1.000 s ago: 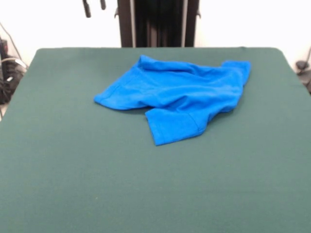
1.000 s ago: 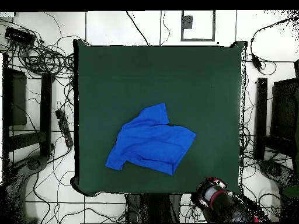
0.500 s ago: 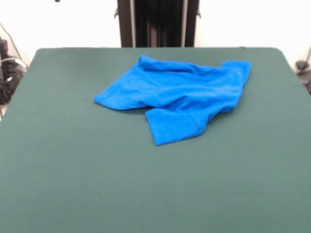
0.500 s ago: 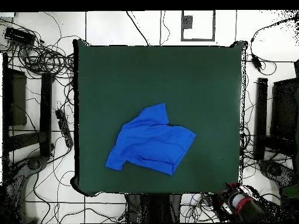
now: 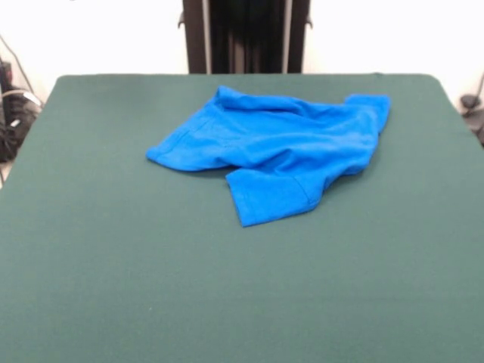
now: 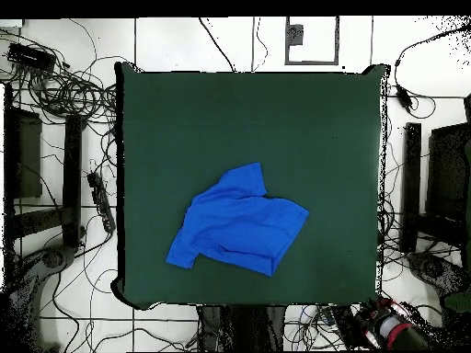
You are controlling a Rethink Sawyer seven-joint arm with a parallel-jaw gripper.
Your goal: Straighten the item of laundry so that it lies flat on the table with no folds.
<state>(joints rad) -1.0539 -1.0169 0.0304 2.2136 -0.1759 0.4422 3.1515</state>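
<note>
Shirt (image 5: 276, 151) bunched with sleeve (image 5: 272, 198) folded over, claw state can't tell; blind pinch risks grabbing both layers.

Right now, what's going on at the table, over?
Arm off the table's corner, hand state unclear. Shirt crumpled, folds remain. Nothing in the way.

The front camera sits low and close at one edge of the table (image 5: 91, 272), looking across the green top toward the far edge, while the overhead camera hangs high above, looking straight down on the whole table (image 6: 248, 119) and surrounding floor, both sharing that tabletop.
</note>
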